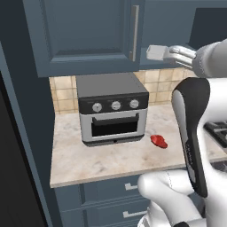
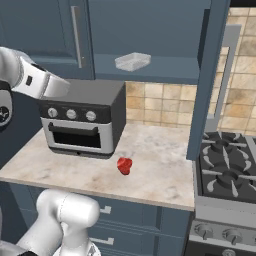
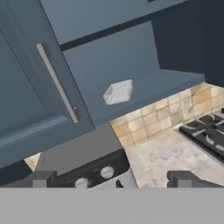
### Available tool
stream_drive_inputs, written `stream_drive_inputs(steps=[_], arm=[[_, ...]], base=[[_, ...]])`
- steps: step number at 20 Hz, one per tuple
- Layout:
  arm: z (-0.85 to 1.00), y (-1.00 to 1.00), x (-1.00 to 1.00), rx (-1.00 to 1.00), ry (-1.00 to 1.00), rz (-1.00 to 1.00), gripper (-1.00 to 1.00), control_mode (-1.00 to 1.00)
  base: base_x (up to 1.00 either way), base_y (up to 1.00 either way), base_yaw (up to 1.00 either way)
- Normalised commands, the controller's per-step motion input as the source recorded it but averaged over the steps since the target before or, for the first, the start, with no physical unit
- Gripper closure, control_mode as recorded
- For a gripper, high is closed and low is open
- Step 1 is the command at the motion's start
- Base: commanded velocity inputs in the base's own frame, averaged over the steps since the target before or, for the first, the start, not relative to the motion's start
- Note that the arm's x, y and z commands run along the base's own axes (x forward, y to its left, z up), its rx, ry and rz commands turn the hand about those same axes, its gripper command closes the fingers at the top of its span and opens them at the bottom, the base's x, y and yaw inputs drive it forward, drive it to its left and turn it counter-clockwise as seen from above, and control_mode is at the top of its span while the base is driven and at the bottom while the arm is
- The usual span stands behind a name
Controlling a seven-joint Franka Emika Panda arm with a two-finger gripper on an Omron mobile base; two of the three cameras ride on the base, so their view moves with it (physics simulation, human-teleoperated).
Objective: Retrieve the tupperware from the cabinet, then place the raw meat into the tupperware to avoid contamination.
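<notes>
The claw stands wide open with nothing between its two dark tips, which rise well apart at the bottom of the hand view. It holds nothing and touches nothing.

Nearest to it, just below and ahead of the tips, is the flat top of the grey toaster oven, with two of its front knobs showing between the fingers. To the right of the claw, beyond the oven, lies the pale marble counter and the edge of the stove burners.

Farther ahead and above the claw is the cabinet. Its left door is shut, with a long silver handle running down it; the right side stands open. The tupperware sits on the bottom shelf of that open side, up and slightly right of the claw and well apart from it, near the shelf's front edge. In the left base view the same tupperware appears just left of the arm's wrist.

The raw meat lies on the counter in front of the toaster oven's right corner, well below the claw.
</notes>
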Motion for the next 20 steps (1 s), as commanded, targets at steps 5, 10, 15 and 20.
stream_drive_inputs(steps=[5,10,15,20], arm=[[0.36,0.37,0.52,-0.11,0.01,0.17,-1.0,-1.0],[0.08,0.27,0.65,-0.08,0.03,0.1,-1.0,-1.0],[-0.03,0.11,0.53,-0.07,0.08,0.07,-1.0,-1.0],[-0.14,-0.09,0.34,-0.03,0.06,0.0,-1.0,-1.0]], base=[[0.0,0.0,0.0],[0.0,0.0,0.0],[0.0,0.0,0.0],[0.0,0.0,0.0]])
